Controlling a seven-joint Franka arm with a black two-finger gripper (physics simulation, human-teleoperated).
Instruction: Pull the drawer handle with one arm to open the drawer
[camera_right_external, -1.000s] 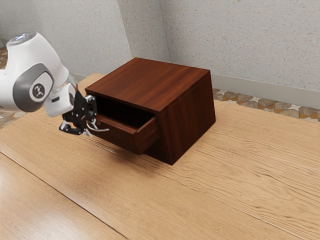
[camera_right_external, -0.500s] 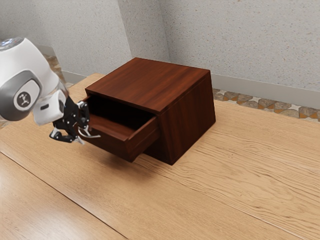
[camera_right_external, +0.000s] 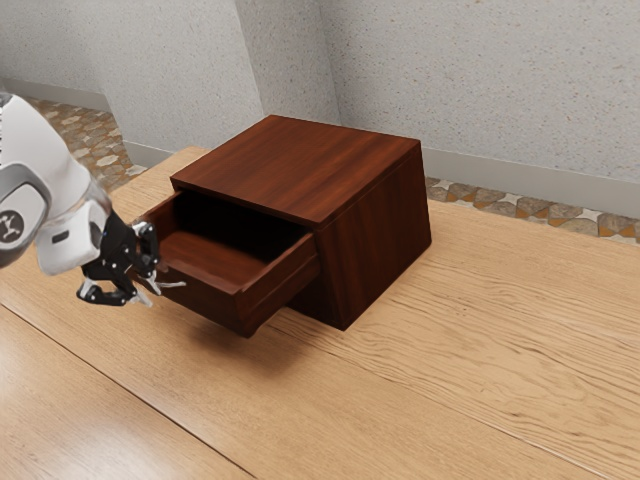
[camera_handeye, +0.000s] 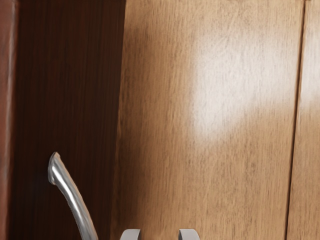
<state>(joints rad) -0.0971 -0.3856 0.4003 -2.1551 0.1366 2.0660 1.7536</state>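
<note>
A dark wooden cabinet (camera_right_external: 300, 165) stands on the table, and its single drawer (camera_right_external: 235, 272) sticks out toward the exterior view's left. On the drawer's front is a thin silver handle (camera_right_external: 166, 285). My black gripper (camera_right_external: 143, 287) is at that handle, shut on it, with the white arm behind it at the exterior view's left edge. In the wrist view the curved end of the handle (camera_handeye: 70, 192) rises from the dark drawer front (camera_handeye: 65, 100), and two pale fingertips (camera_handeye: 131, 234) peek in beside it.
The cabinet rests on a light wooden table (camera_right_external: 450, 340) with wide bare boards in front of it and to the exterior view's right. A grey speckled wall (camera_right_external: 480, 70) runs behind. The same table boards (camera_handeye: 210, 125) lie under my hand.
My gripper has moved toward the exterior view's left and slightly down, drawing the handle with it. The drawer has slid further out of the cabinet.
</note>
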